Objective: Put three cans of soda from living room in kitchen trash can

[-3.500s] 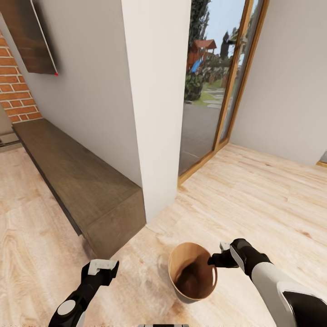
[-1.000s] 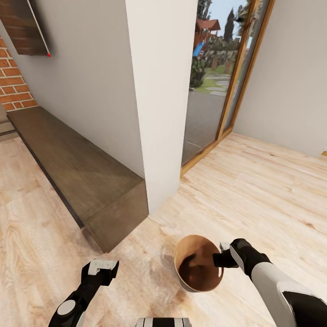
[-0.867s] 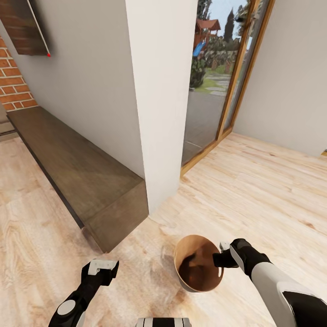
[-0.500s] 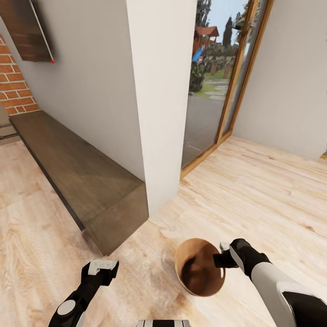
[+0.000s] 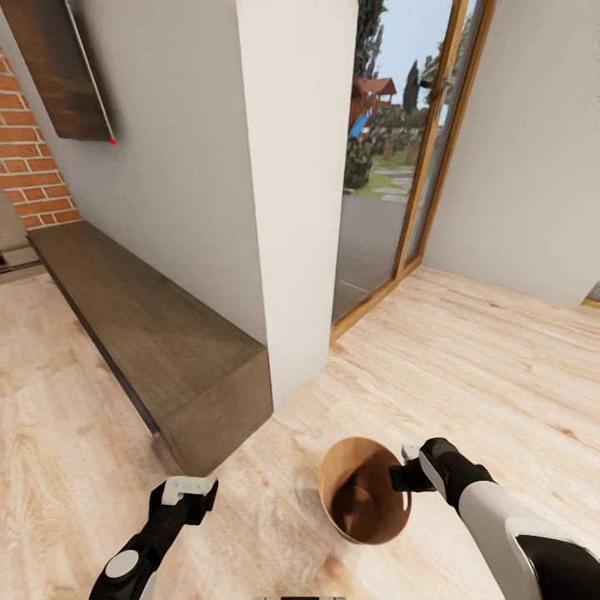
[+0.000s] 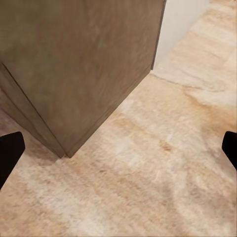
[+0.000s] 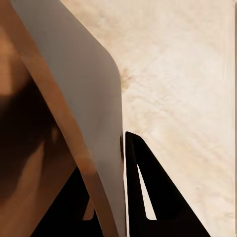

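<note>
The tash can [image 5: 337,482], coppery-brown inside and pale grey outside, hangs tilted just above the plank floor, its inside in shadow. My right gripper [image 5: 399,477] is shut on its near-right rim. In the right wrist view the bin's wall [image 7: 84,98] runs between the black fingers [image 7: 148,182]. My left gripper [image 5: 188,490] hangs open at the lower left with nothing in it. In the left wrist view its fingertips [image 6: 10,153] sit far apart over bare floor. The cans of soda are out of view.
A low dark wooden bench [image 5: 150,333] runs along the wall at left, its end corner [image 6: 74,74] close ahead of my left hand. A white pillar [image 5: 292,208] stands ahead, a glass door [image 5: 392,167] to its right. Brick fireplace [image 5: 25,167] far left.
The whole view has shifted, so the camera has moved. The bin stays in my right gripper, and its tilt has changed slightly. My left gripper stays open.
</note>
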